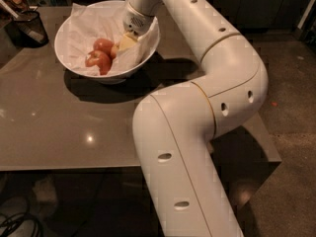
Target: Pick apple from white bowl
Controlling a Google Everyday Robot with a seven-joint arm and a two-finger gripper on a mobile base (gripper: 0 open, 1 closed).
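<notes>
The white bowl (79, 68), lined with crumpled white paper, stands at the back left of the table. Two red apples (102, 45) (97, 59) lie side by side in its middle. Just right of them a paler, yellowish-red apple (114, 51) shows only partly, right against the gripper's tip. My gripper (127, 42) reaches down into the right side of the bowl from above and touches or nearly touches that apple. The white arm curves back over the table's right side and hides the bowl's far right rim.
A small dark mesh cup (30, 27) with items in it stands at the far left of the grey table (59, 127). The table's front edge runs along the bottom left. Dark floor (291, 107) lies to the right.
</notes>
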